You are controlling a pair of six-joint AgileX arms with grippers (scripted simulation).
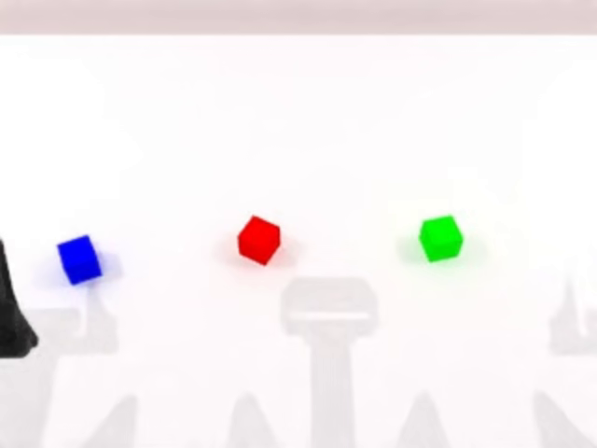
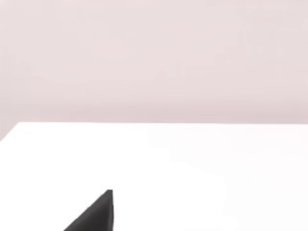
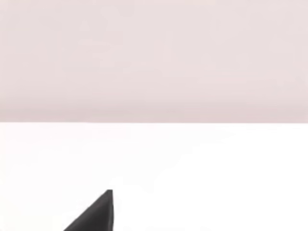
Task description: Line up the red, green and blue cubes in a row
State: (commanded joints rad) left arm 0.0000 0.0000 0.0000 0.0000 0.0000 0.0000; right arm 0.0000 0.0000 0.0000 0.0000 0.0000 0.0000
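Observation:
Three small cubes lie apart on the white table (image 1: 308, 140) in the top view. The blue cube (image 1: 79, 259) is at the left, the red cube (image 1: 258, 240) near the middle and the green cube (image 1: 440, 238) at the right. Red and green sit level with each other, while blue sits slightly nearer the front edge. My left arm (image 1: 11, 313) shows as a dark shape at the left edge, just left of the blue cube. A dark part of my left gripper (image 2: 96, 216) and of my right gripper (image 3: 96, 216) shows over bare table. No cube appears in either wrist view.
Grey shadows of the arms and a stand (image 1: 328, 317) fall across the front of the table. The table's far edge meets a pale pink wall (image 1: 298, 14).

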